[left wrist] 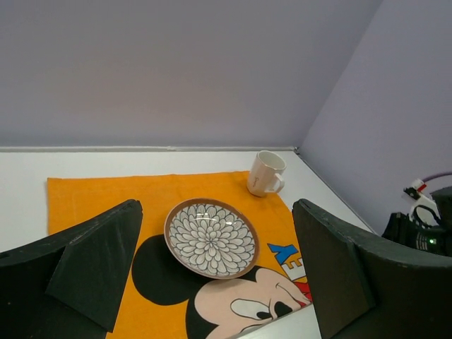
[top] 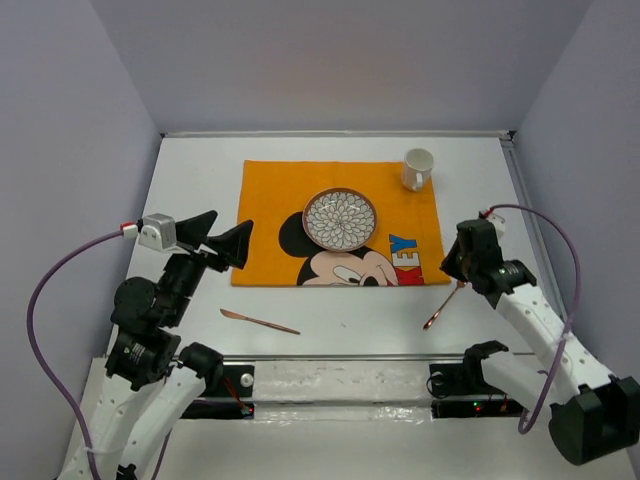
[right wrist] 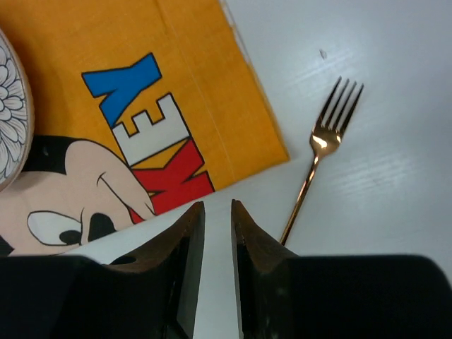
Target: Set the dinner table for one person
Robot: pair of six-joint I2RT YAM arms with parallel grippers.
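I see the dinner table point(top: 340, 310) lying under both arms. Left gripper point(top: 225, 238): jaws spread wide, empty. Right gripper point(right wrist: 217, 208): jaws narrowly parted, gripping nothing, just beside the fork point(right wrist: 313, 169).

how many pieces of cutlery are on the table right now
2. A knife lies on the bare table in front of the mat's near left part; a fork lies just off the mat's near right corner. Nothing seems hidden.

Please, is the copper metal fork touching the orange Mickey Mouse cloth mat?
Apart. The right wrist view shows white tabletop between the copper fork and the orange mat.
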